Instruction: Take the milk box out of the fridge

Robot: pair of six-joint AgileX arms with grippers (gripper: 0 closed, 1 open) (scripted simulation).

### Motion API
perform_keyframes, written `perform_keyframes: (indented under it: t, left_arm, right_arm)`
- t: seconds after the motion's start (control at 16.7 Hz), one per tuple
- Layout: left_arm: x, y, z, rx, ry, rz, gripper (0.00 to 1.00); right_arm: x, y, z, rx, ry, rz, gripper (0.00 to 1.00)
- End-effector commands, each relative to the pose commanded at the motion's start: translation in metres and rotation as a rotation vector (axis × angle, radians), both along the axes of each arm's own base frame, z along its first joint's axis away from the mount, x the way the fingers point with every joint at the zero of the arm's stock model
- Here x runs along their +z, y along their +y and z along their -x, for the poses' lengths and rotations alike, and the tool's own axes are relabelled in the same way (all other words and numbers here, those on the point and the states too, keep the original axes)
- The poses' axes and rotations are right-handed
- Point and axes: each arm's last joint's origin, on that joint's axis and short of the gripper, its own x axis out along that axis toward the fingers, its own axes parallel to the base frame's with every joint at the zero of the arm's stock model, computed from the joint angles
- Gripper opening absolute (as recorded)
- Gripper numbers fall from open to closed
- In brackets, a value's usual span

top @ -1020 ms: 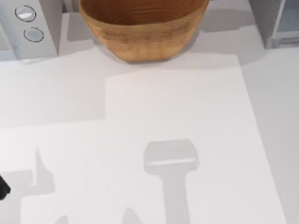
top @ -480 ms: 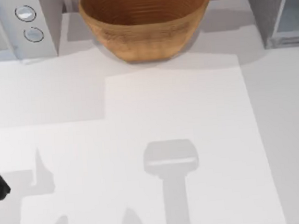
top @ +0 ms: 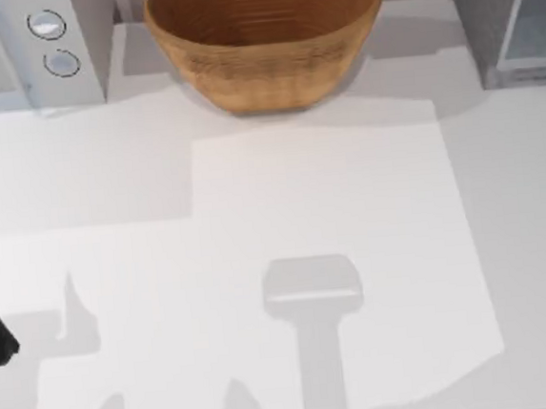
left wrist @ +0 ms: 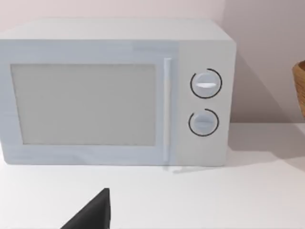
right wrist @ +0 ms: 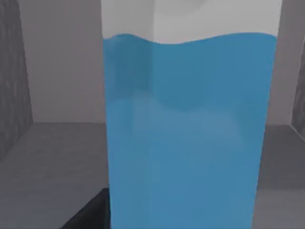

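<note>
The milk box (right wrist: 186,129) stands upright directly ahead of the right hand (right wrist: 90,214), very close, on the grey floor inside the fridge (top: 510,21). I cannot tell how far that hand is open. The left hand (left wrist: 93,214) is parked low over the counter (top: 255,216), facing the white microwave (left wrist: 114,93).

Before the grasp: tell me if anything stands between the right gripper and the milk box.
Nothing visible does. In the right wrist view the milk box stands upright and close, inside the fridge, with no object in front of it.
</note>
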Motion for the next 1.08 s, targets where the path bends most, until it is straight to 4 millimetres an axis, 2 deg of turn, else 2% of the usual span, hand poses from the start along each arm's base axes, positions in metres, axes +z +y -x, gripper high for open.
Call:
perform_keyframes:
  t: [0.12,0.24,0.6,0.72,1.08]
  left_arm:
    - [0.0,0.0,0.0,0.0,0.0,0.0,1.0]
    - [0.0,0.0,0.0,0.0,0.0,0.0,1.0]
    - [0.0,0.0,0.0,0.0,0.0,0.0,1.0]
    - [0.0,0.0,0.0,0.0,0.0,0.0,1.0]
    - [0.0,0.0,0.0,0.0,0.0,0.0,1.0]
  right_arm:
    - [0.001,0.008,-0.024,0.001,0.01,-0.003,1.0]
    - [0.002,0.014,-0.036,0.001,0.019,-0.005,1.0]
    - [0.003,0.014,-0.038,-0.001,0.018,-0.005,1.0]
    - [0.0,0.014,-0.046,0.001,0.026,-0.007,1.0]
    - [0.002,0.015,-0.095,0.002,0.017,-0.005,1.0]
